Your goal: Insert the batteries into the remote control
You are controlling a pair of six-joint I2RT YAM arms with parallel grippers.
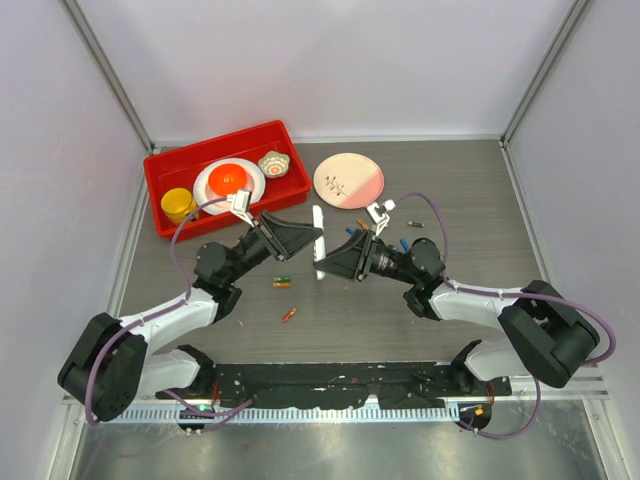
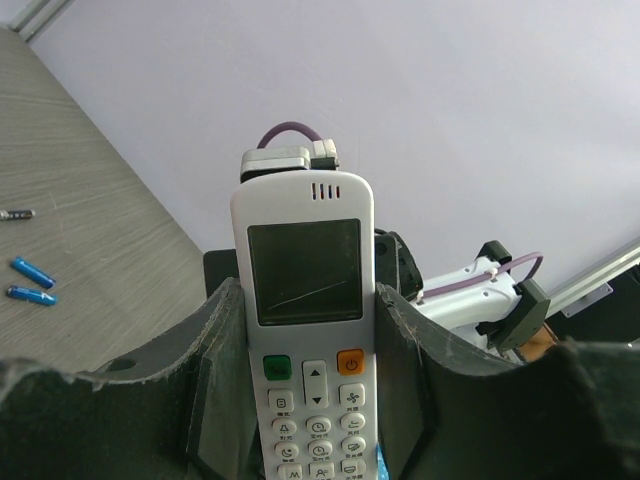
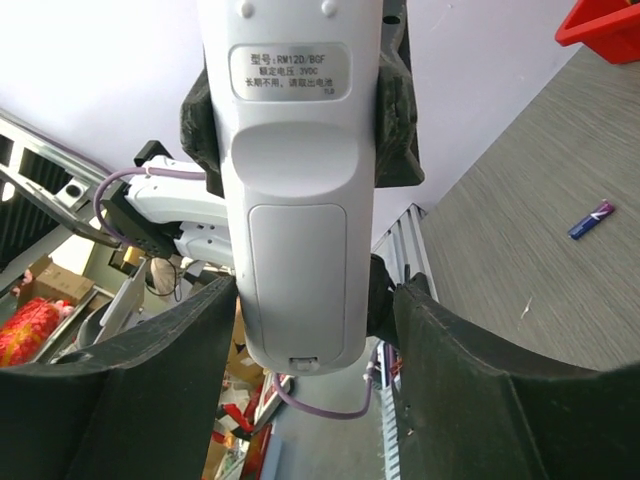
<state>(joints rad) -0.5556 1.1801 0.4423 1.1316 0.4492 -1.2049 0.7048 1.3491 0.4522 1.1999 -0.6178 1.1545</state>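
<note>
Remote control: the remote control was up off the table, in the middle between the two arms. From above it showed only as a thin white strip.
Left claw: the left gripper was holding the remote by its two long sides, at the part with the buttons. The end with the screen stuck out past the fingers, and the front face looked at this wrist.
Right claw: the right gripper stood around the other end, on the back side, where the battery cover sat closed. Its jaws were rather wide. One finger showed a small gap to the remote; the other was at its edge, and I could not tell if it was touching.
Batteries: all lay on the table. A green battery, an orange battery and a red battery lay near each other, on the arm-base side of the left claw.
In the way: a blue battery lay just beside the wrist of the right arm.
Around: a red bin stood at the far left with a yellow cup, a white plate and a small bowl inside. A pink plate lay beyond the remote.
</note>
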